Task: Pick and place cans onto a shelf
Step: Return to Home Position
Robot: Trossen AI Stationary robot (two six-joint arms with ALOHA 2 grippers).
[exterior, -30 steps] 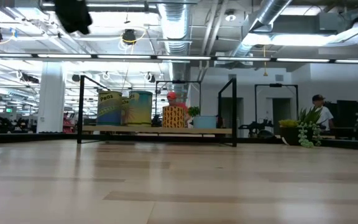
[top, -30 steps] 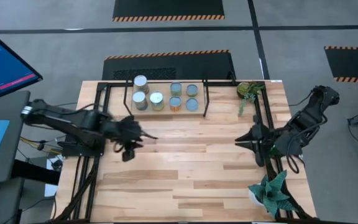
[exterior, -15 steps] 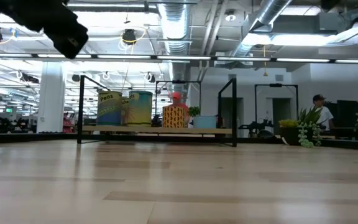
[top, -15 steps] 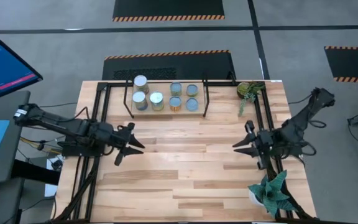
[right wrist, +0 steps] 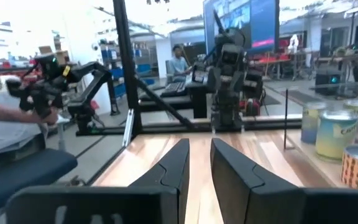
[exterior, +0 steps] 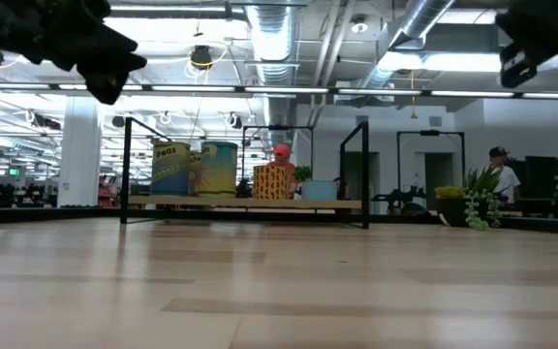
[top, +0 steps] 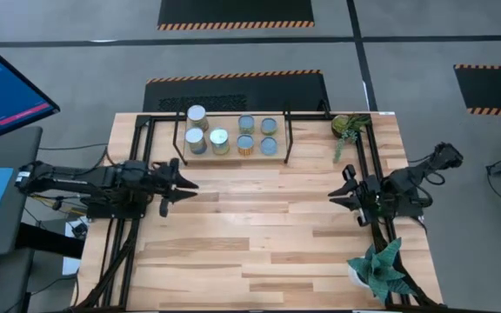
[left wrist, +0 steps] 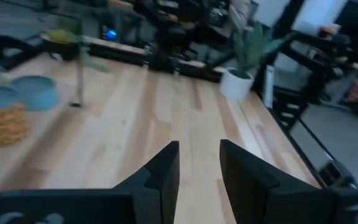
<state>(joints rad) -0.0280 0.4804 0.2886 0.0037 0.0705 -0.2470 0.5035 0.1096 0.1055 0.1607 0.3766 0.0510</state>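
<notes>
Seven cans (top: pixel 219 139) stand upright on the shelf (top: pixel 224 119) at the far edge of the tabletop (top: pixel 259 235); every can we see is on it. The left gripper (left wrist: pixel 199 144) hovers over the tabletop's left side, near the shelf's left end, its fingers slightly apart and empty. The right gripper (right wrist: pixel 200 142) hangs at the right edge, well apart from the shelf, also slightly apart and empty. We judge nothing remains to grasp, so each arm need only fold toward its own side.

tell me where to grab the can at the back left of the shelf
Grip the can by its curved side wall, closing on it from left and right, probably coming down from above. It stands upright, round top up, and another can close in front blocks a level approach.
</notes>
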